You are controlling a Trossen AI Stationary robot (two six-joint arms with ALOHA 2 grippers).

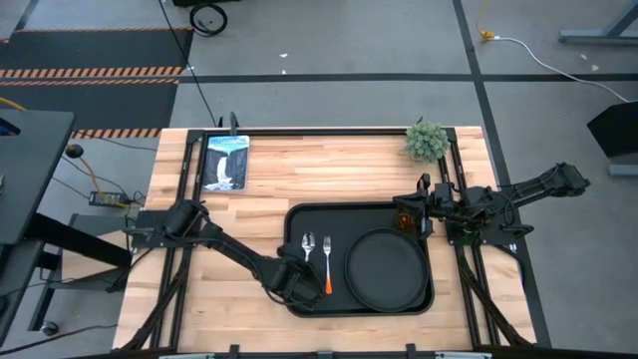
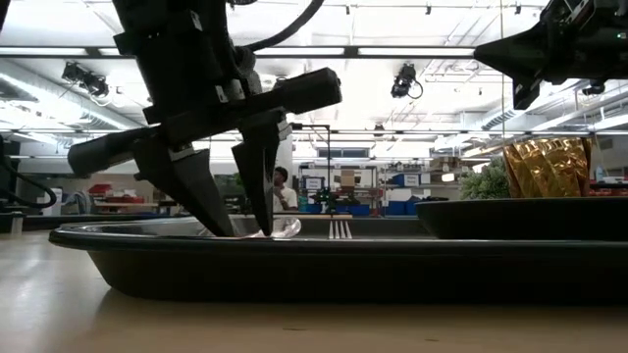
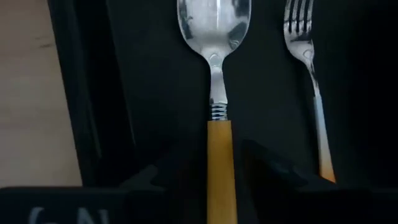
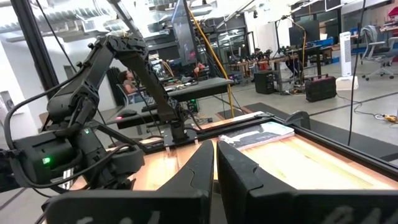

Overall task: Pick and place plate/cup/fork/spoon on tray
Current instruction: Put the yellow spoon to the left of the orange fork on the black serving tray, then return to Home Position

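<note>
The black tray (image 1: pixel 299 214) lies in the middle of the table. On it lie the round black plate (image 1: pixel 386 267), the fork (image 1: pixel 326 261) and the spoon (image 1: pixel 308 245), side by side, bowl and tines toward the far edge. The amber cup (image 1: pixel 406 220) stands in the tray's far right corner. My left gripper (image 1: pixel 296 281) is open and low over the tray's near left; its fingers stand on either side of the spoon's yellow-orange handle (image 3: pixel 219 168) and do not visibly touch it. My right gripper (image 1: pixel 411 204) is shut and empty, raised above the cup (image 2: pixel 546 167).
A small green plant (image 1: pixel 427 142) stands at the far right of the table and a picture card (image 1: pixel 225 162) lies at the far left. Bare wood lies left of the tray. A person (image 2: pixel 285 191) shows in the room behind the table.
</note>
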